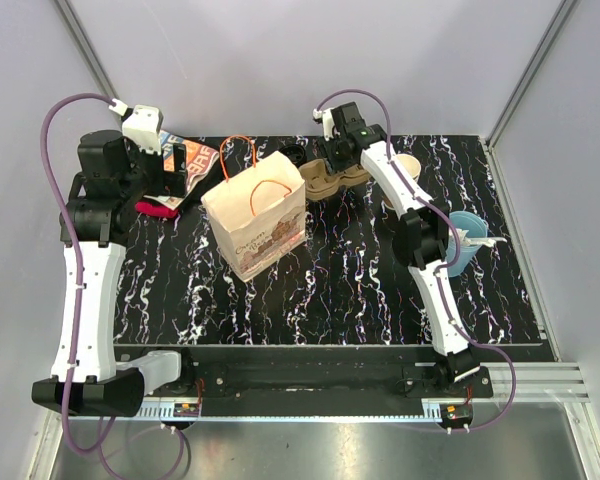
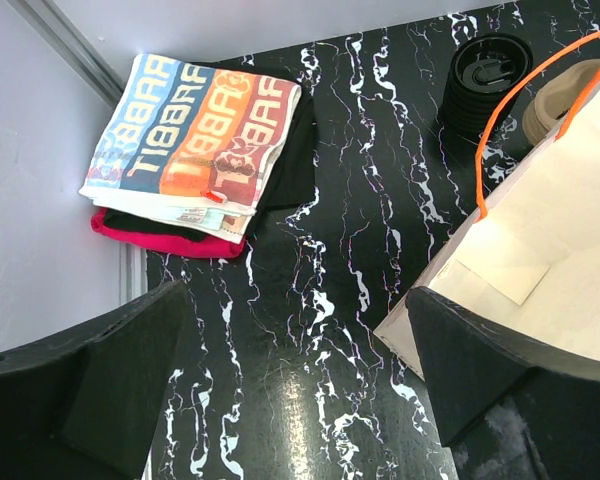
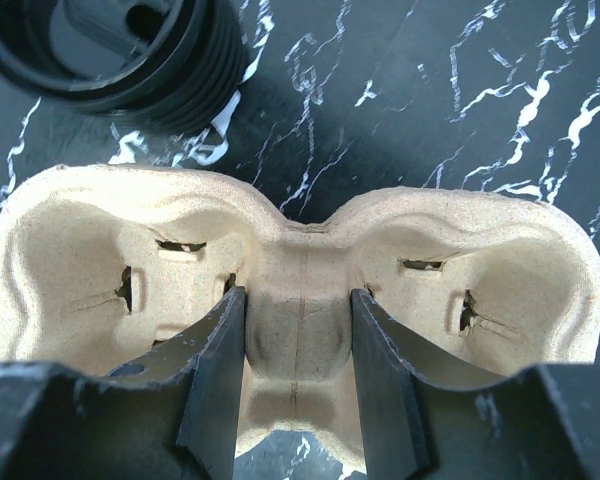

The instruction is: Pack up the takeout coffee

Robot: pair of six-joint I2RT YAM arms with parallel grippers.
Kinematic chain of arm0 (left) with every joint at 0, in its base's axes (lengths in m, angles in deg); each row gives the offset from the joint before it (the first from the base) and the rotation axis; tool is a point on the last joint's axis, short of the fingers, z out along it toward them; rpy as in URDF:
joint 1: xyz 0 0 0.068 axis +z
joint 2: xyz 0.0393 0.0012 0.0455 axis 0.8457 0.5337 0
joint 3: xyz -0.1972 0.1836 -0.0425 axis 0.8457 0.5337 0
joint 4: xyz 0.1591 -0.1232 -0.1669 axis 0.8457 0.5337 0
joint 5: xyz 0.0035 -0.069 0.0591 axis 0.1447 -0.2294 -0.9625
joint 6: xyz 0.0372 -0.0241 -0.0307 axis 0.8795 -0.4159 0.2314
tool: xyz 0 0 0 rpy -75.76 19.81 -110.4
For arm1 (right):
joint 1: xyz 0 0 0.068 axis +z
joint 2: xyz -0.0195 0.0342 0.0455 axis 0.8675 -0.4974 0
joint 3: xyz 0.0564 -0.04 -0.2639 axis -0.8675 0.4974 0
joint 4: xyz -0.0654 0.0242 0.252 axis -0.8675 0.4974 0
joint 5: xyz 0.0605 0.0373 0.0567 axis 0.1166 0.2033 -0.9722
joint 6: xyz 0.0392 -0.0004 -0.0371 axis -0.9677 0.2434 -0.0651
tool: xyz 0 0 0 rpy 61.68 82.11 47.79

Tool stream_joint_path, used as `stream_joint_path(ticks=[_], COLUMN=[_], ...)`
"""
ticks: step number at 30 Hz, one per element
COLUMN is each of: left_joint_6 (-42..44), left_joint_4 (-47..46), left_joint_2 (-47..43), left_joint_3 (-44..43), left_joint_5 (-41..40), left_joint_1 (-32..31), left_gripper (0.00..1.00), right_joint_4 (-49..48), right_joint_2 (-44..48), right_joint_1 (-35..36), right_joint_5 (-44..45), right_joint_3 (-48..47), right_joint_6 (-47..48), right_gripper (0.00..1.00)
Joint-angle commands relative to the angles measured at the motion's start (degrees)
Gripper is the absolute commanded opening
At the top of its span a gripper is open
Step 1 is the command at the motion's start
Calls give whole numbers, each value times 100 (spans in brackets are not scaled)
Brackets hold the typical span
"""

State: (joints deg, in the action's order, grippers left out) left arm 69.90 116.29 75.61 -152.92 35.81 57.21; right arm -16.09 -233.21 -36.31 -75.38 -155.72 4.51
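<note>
The takeout coffee, a brown cup with a black lid, shows in no view. A white paper bag with orange handles stands open in the middle of the table; it also shows in the left wrist view. My right gripper is at the back, its jaws closed on the middle ridge of a pale pulp cup carrier, with both cup wells empty. My right gripper has both fingers touching the ridge. My left gripper is open and empty above bare table, just left of the bag.
A stack of black lids stands just behind the carrier. Folded printed cloths lie at the back left. A stack of lidless paper cups and a light blue cup stand on the right, by the right arm.
</note>
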Motion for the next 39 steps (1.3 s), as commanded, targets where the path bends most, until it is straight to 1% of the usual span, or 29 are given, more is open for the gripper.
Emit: stream_joint_path(ticks=[1, 5, 7, 9, 12, 18, 19, 24, 27, 29, 35, 39], left_joint_6=[-91, -91, -91, -91, -100, -100, -108, -117, -126, -135, -179, -179], left_joint_4=[-230, -239, -230, -230, -230, -230, -230, -230, -230, -230, -221, -230], left_joint_2=[-113, -113, -104, -113, -148, -192, -210, -201, -210, -210, -227, -245], left_joint_3=[-21, -30, -30, -30, -13, 22, 40, 40, 40, 58, 49, 75], left_joint_5=[197, 214, 214, 214, 223, 249, 258, 320, 346, 381, 469, 513], left_joint_1=[45, 45, 45, 45, 45, 45, 158, 194, 212, 229, 264, 282], left_gripper=[99, 99, 99, 99, 99, 99, 99, 99, 99, 99, 99, 99], right_joint_4=[299, 458, 423, 309, 203, 422, 492, 1256, 1644, 1836, 2057, 2172], right_joint_2=[448, 518, 570, 614, 658, 667, 693, 702, 641, 623, 518, 281], right_joint_1=[66, 58, 66, 58, -4, -241, -250, -250, -250, -250, -232, -189], right_joint_5=[-331, -454, -621, -779, -919, -1491, -1535, -1773, -1651, -1510, -1220, -1026], right_joint_3=[-182, 20, 266, 572, 741, 505, 443, 83, -102, -190, -269, -436], right_joint_6=[277, 601, 759, 1137, 1498, 1972, 2069, 2728, 3010, 3124, 3248, 3300], right_gripper=[43, 42, 43, 44, 45, 46, 47, 52, 68, 75, 81, 82])
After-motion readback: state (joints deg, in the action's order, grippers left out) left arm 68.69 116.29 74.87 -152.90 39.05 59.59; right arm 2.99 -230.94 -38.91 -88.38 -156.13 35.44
